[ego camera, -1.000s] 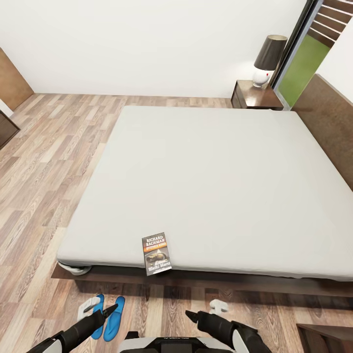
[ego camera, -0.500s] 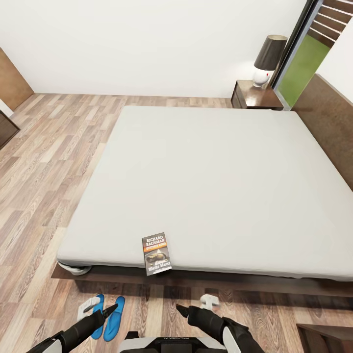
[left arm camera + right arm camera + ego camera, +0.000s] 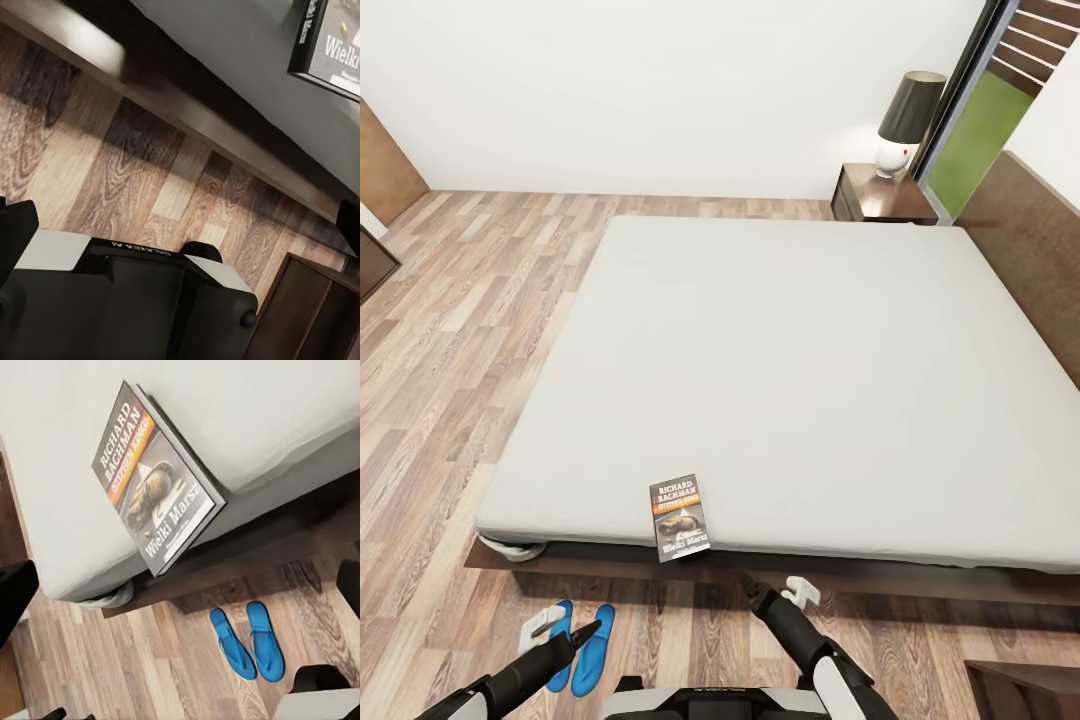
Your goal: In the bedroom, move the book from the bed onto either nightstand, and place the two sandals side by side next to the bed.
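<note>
Reaching for the book [image 3: 680,517] is the step I am judging to be in hand — my right tool [image 3: 768,593] is pointing up from the floor toward the near edge of the bed [image 3: 780,380], with its dark finger just below and beside the book. How wide that tool is set I cannot tell from here. My left tool [image 3: 582,632] is hanging low over the floorboards by the two sandals [image 3: 582,645], and I cannot tell its opening either.

The book is lying face up on the mattress, its lower end jutting past the bed's edge over the dark frame. That overhang is, I think, what the next move is calling for — sliding one finger under the free end and the other on top, then pinching and lifting, rather than trying to scrape it off the flat mattress.

The sandals are lying side by side on the floor close to the bed, so that part is looking nearly settled. A nightstand [image 3: 885,197] carrying a lamp [image 3: 905,125] is standing at the far corner, well apart from me.

The cover is reading "RICHARD BACHMAN" in white, an orange band with smaller lettering, and "Wielki Marsz" lower down.
</note>
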Controlling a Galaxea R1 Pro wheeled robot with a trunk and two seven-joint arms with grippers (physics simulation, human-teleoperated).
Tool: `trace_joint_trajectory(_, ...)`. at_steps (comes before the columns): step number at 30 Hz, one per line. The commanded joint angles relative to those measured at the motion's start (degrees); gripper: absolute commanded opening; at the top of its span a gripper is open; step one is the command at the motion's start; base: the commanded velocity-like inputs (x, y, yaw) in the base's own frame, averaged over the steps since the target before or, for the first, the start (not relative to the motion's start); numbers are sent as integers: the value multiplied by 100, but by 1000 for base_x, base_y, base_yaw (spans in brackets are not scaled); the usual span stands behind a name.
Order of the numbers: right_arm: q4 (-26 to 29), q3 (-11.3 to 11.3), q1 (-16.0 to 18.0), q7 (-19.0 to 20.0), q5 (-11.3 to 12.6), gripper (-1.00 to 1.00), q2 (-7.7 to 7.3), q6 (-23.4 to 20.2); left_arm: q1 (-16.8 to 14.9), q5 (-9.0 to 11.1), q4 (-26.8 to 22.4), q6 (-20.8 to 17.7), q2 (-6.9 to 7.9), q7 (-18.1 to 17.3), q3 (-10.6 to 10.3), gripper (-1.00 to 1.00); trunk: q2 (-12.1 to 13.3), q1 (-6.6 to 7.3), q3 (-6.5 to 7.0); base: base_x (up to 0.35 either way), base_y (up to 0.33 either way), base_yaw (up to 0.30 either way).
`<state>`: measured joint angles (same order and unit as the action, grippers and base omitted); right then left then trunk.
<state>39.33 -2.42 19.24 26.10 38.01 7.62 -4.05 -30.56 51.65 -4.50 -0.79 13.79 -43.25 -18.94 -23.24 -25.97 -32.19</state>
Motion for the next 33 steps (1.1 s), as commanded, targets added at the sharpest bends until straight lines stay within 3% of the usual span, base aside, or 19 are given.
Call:
trace_joint_trajectory(1, 8, -11, 1, 20, 89, 100, 1, -56, -3, 56, 2, -9, 2, -17, -48, 100, -8, -3, -7, 0, 0, 0)
trace_joint_trajectory(5, 14, -114, 1, 45, 277, 100, -6, -77, -2, 54, 2, -9, -4, -17, -48, 100, -8, -3, -7, 0, 0, 0)
trace_joint_trajectory(8, 5, -172, 1, 254, 768, 100, -16, -97, -3, 55, 2, -9, -7, -17, -48, 100, -8, -3, -7, 0, 0, 0)
trace_joint_trajectory(11, -2, -306, 1, 558, 995, 100, -22, -119, 0, 55, 2, -9, -7, -18, -48, 100, -8, -3, -7, 0, 0, 0)
trace_joint_trajectory(17, 1, -773, 1, 715, 1077, 100, -32, -374, 0, 56, 2, -9, -8, -17, -54, 100, -8, -3, -7, 0, 0, 0)
trace_joint_trajectory(24, 10, -860, 1, 729, 1079, 100, -40, -439, 0, 56, 2, -9, -8, -17, -50, 100, -8, -3, -7, 0, 0, 0)
trace_joint_trajectory(28, 10, -865, 1, 724, 1062, 100, -41, -787, 1, 56, 2, -9, -8, -20, -50, 100, -8, -3, -7, 0, 0, 0)
trace_joint_trajectory(33, 6, -858, 1, 706, 1054, 100, -42, -842, 0, 56, 2, -9, -8, -17, -52, 100, -8, -3, -7, 0, 0, 0)
